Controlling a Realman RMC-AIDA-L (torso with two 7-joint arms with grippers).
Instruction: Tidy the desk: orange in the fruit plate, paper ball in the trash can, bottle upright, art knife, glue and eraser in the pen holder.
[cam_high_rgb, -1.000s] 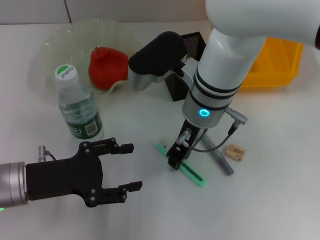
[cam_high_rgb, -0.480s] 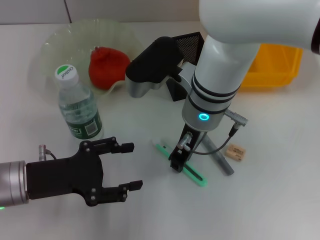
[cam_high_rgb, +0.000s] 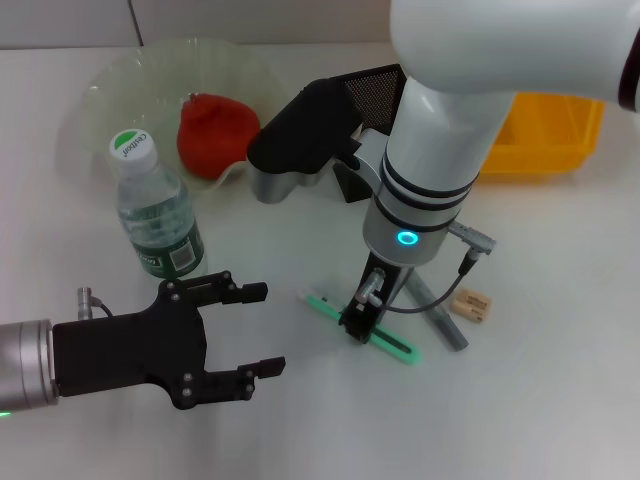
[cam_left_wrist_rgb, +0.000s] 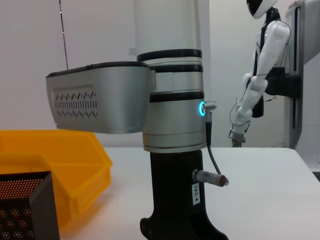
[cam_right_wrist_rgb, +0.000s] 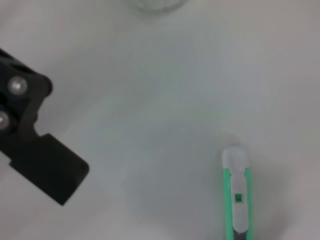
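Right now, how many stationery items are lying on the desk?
3: the green art knife under the right claw, the grey glue stick beside it, and the eraser farther right. Others may be hidden.

The right arm (cam_left_wrist_rgb: 172, 120) (white and silver, a blue ring lit) stands on the white desk (cam_left_wrist_rgb: 260, 190), with a yellow bin (cam_left_wrist_rgb: 65, 165) and black mesh pen holder (cam_left_wrist_rgb: 25, 205) beside it.
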